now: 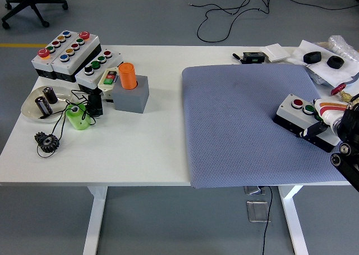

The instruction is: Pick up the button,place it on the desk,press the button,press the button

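A small white-topped button box (297, 113) with a red button (297, 103) and a green button (308, 109) lies on the grey mat (241, 120), close to the mat's right edge. My right hand (318, 119), white with red and orange marks, comes in from the right edge and holds the box's right end. One black finger (313, 129) curls along the box's near side. The rest of the arm is cut off by the picture's edge. My left arm does not show.
Larger button boxes (66, 53) stand at the back left, beside an orange cylinder (127, 75) in a grey block. Near them are a bowl (42, 104), a green holder (77, 116) and a gear (46, 141). Papers and black parts (320, 57) lie at the back right.
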`<act>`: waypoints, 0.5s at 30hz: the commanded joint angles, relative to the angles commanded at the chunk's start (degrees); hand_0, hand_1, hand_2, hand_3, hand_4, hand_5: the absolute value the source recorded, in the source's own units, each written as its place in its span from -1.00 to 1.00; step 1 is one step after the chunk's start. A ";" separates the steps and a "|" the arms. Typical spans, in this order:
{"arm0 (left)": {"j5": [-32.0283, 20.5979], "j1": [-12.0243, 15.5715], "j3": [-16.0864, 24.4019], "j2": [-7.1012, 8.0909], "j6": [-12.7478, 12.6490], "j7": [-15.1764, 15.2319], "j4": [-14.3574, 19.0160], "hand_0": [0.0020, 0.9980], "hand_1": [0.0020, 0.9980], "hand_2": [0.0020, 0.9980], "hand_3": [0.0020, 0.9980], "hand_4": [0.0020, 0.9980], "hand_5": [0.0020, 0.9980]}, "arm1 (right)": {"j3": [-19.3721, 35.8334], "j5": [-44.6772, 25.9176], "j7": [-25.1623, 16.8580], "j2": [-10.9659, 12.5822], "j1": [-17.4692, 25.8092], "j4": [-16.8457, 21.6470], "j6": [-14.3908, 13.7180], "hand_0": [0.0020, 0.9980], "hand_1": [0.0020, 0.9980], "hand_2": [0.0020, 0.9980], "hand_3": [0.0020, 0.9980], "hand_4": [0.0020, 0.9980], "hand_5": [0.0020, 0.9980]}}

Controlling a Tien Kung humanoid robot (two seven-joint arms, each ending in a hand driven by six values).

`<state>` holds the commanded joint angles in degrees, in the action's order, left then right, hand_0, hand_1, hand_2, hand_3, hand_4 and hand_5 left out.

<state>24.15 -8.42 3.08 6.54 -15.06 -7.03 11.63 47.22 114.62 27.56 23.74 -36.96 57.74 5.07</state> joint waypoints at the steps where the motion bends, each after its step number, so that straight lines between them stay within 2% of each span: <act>1: -0.01 0.06 -0.01 0.00 0.00 0.02 0.00 0.20 0.03 -0.03 -0.06 -0.44 0.96 | -0.19 -0.18 -0.36 0.30 0.12 0.24 -1.56 -0.26 -0.53 -0.41 0.07 0.89 -0.52; 2: -0.07 0.10 -0.06 -0.02 -0.02 0.03 -0.01 0.21 0.04 -0.03 -0.06 -0.44 0.96 | -0.24 -0.70 -0.96 0.62 0.29 0.51 -2.96 -0.60 -0.79 -0.55 -0.17 0.47 -0.81; 4: -0.15 0.15 -0.13 -0.05 -0.04 0.04 -0.02 0.21 0.04 -0.03 -0.06 -0.44 0.96 | -0.26 -1.54 -1.88 1.10 0.53 0.89 -6.25 -0.60 -0.79 -0.55 -0.17 0.47 -0.81; 7: -0.20 0.27 -0.19 -0.06 -0.03 0.05 -0.01 0.21 0.04 -0.03 -0.06 -0.44 0.96 | -0.54 -5.55 -6.93 2.53 0.97 1.86 -13.19 -0.60 -0.79 -0.55 -0.17 0.47 -0.81; 8: -0.17 0.30 -0.17 -0.07 -0.04 0.06 -0.01 0.20 0.04 -0.03 -0.06 -0.44 0.95 | -0.66 -6.36 -8.11 2.99 1.05 2.18 -14.81 -0.73 -0.93 -0.67 -0.29 0.19 -0.69; 10: -0.04 0.35 -0.03 -0.07 -0.05 0.08 0.00 0.20 0.04 -0.03 -0.06 -0.44 0.95 | -1.10 -8.12 -12.61 4.20 1.11 3.05 -18.80 -0.73 -0.93 -0.67 -0.29 0.19 -0.69; 11: -0.01 0.35 0.00 -0.07 -0.05 0.09 0.00 0.20 0.04 -0.03 -0.06 -0.44 0.95 | -1.20 -8.48 -14.64 4.44 1.11 3.22 -19.98 -0.73 -0.93 -0.67 -0.29 0.19 -0.69; 13: 0.12 0.25 0.28 -0.05 -0.06 0.12 0.01 0.20 0.04 -0.03 -0.06 -0.44 0.95 | -1.67 -9.76 -18.60 5.55 0.81 4.00 -20.16 -0.73 -0.93 -0.67 -0.29 0.19 -0.69; 14: 0.19 0.19 0.40 -0.04 -0.07 0.14 0.01 0.20 0.04 -0.03 -0.06 -0.44 0.95 | -1.84 -10.33 -20.86 5.99 0.63 4.25 -20.09 -0.79 -0.99 -0.74 -0.35 0.09 -0.61; 15: 0.20 0.18 0.43 -0.04 -0.07 0.14 0.01 0.20 0.04 -0.03 -0.06 -0.44 0.95 | -1.89 -10.48 -21.87 6.10 0.59 4.32 -20.07 -0.79 -0.99 -0.74 -0.35 0.09 -0.61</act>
<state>24.36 -8.24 3.51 6.50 -15.13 -6.89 11.64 45.33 104.14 5.69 29.84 -36.38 62.06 -15.00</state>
